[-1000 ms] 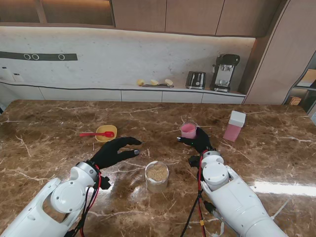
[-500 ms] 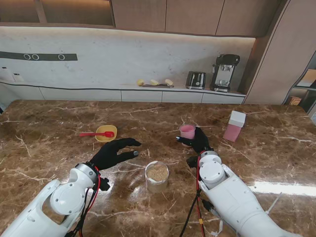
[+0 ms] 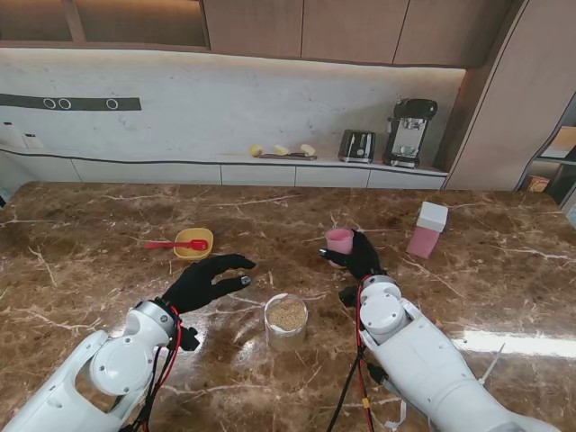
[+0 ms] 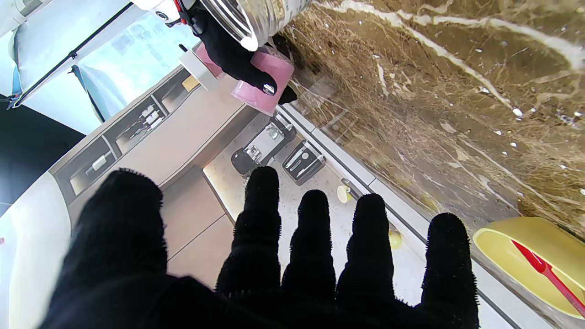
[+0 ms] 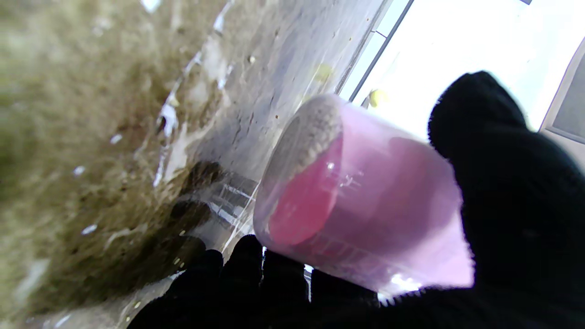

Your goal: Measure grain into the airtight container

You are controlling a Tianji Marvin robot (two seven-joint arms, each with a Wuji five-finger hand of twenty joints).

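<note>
The stand view was evenly lit and sharp, with a glare patch on the glossy counter [image 3: 504,342] at right, while the right wrist view was blurred, its back wall blown out white.

Stand camera sat high behind shoulders, looked down and forward across marble table [image 3: 108,225] to back counter; both arms rose from bottom corners. Left wrist camera looked along spread fingers [image 4: 258,219] of left hand [image 3: 205,279], picture inverted, table at top, at middling range. Right wrist camera sat very close behind pink cup [image 5: 361,201], blurred. Stand and left wrist views shared yellow bowl [image 3: 193,241] [image 4: 525,256], cup, toaster [image 3: 357,145] [image 4: 303,161].
</note>
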